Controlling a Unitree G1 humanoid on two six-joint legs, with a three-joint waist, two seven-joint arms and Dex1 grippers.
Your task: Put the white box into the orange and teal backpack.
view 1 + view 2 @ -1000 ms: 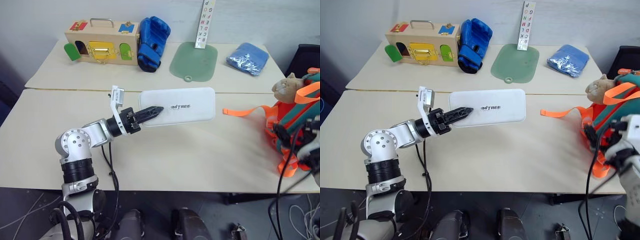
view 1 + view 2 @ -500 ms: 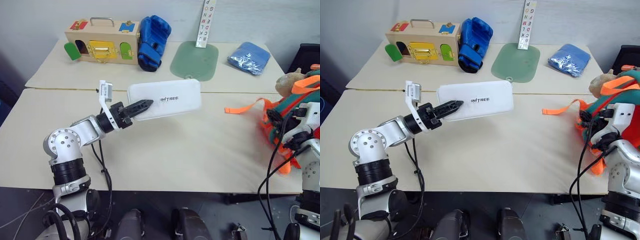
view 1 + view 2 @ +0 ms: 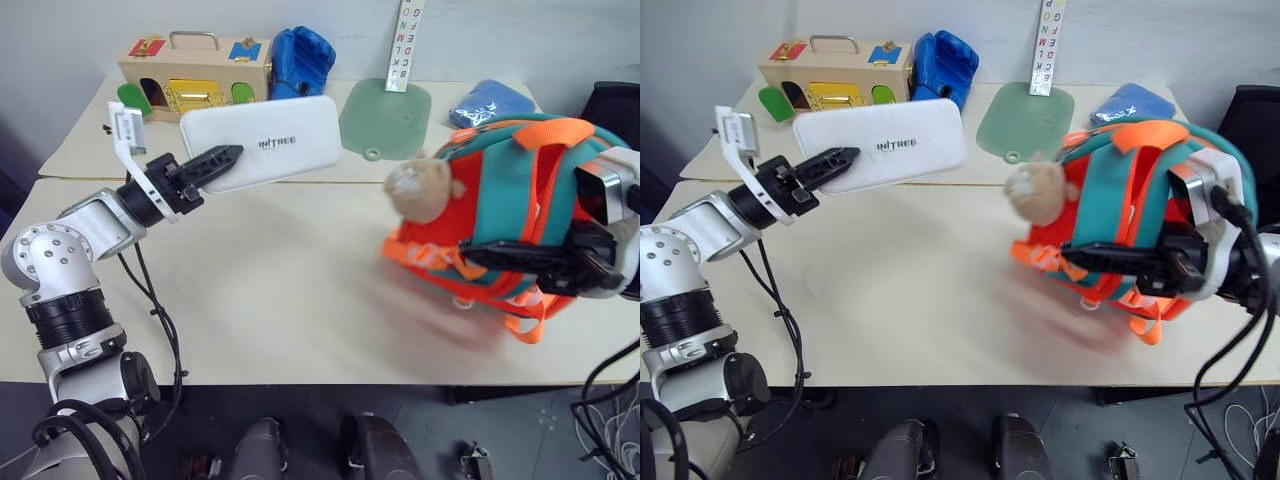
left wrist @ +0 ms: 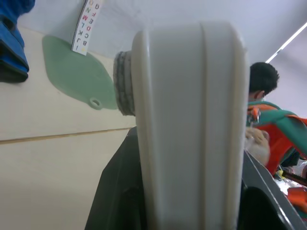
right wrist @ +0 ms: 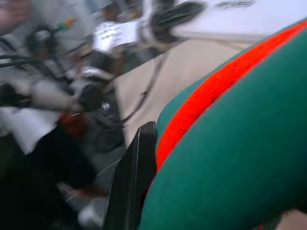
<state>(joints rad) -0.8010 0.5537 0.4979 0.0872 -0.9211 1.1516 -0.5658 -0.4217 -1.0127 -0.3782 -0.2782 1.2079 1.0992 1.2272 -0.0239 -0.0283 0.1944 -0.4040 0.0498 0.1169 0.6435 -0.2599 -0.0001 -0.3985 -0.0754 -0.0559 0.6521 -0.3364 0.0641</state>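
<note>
The white box (image 3: 275, 150) hangs in the air over the left part of the table, tilted slightly. My left gripper (image 3: 222, 158) is shut on its left end, and the left wrist view looks along the box's edge (image 4: 192, 120). The orange and teal backpack (image 3: 515, 190) hangs tilted from my right gripper over the right middle of the table, with its tan plush charm (image 3: 418, 188) swinging at its left side. My right gripper (image 3: 475, 253) points left across the backpack's front and is shut on its fabric. In the right wrist view a black finger (image 5: 136, 182) lies against the teal and orange cloth.
Along the back of the table stand a wooden box with coloured doors (image 3: 190, 78), a blue boxing glove (image 3: 300, 55), a green mat (image 3: 385, 115), a letter strip (image 3: 405, 45) and a blue cloth packet (image 3: 490, 100). A person's head (image 4: 261, 81) shows behind the backpack.
My left gripper has raised the white box off the table and carried it left. My right gripper has swung left, pulling the backpack from the right edge toward the table's middle.
</note>
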